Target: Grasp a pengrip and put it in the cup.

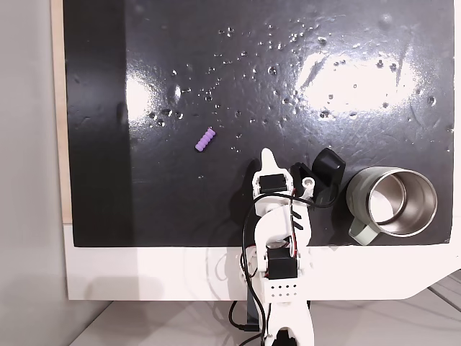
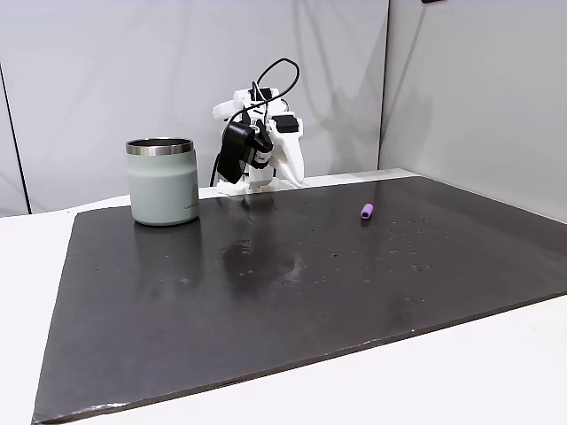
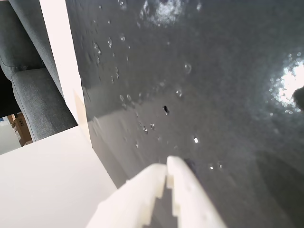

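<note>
The lilac ribbed pengrip (image 1: 205, 139) lies on the black mat, left of and slightly beyond my gripper (image 1: 266, 154). In a fixed view the pengrip (image 2: 366, 211) rests alone at the mat's right side. The sage-green cup (image 1: 395, 202) stands upright at the mat's near right corner, its steel inside showing nothing in it; another fixed view has the cup (image 2: 162, 181) left of my folded arm (image 2: 263, 137). In the wrist view my gripper (image 3: 166, 164) is shut, its white fingertips meeting with nothing between them, low over the mat.
The black mat (image 1: 302, 79) is glossy and dimpled and lies on a white table (image 1: 158, 274). A grey padded seat (image 3: 28, 95) stands beyond the table edge. Black cables (image 2: 279, 75) loop above the arm.
</note>
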You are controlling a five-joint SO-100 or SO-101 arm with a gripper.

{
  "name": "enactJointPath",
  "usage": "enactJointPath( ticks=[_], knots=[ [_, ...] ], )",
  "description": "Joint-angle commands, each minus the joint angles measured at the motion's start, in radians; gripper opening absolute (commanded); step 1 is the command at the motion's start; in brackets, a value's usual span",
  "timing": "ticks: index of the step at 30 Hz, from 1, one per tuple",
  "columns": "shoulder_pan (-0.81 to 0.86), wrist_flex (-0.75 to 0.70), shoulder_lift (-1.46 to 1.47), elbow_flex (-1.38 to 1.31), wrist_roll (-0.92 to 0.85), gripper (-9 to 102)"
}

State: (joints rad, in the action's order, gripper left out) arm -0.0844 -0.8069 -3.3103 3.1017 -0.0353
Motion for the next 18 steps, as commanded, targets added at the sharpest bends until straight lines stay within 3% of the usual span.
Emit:
enactJointPath(
  ticks=[1,18],
  knots=[
    [-0.018,0.035,-0.006,-0.003,-0.012,0],
    [-0.040,0.025,-0.006,-0.009,-0.026,0]
  ],
)
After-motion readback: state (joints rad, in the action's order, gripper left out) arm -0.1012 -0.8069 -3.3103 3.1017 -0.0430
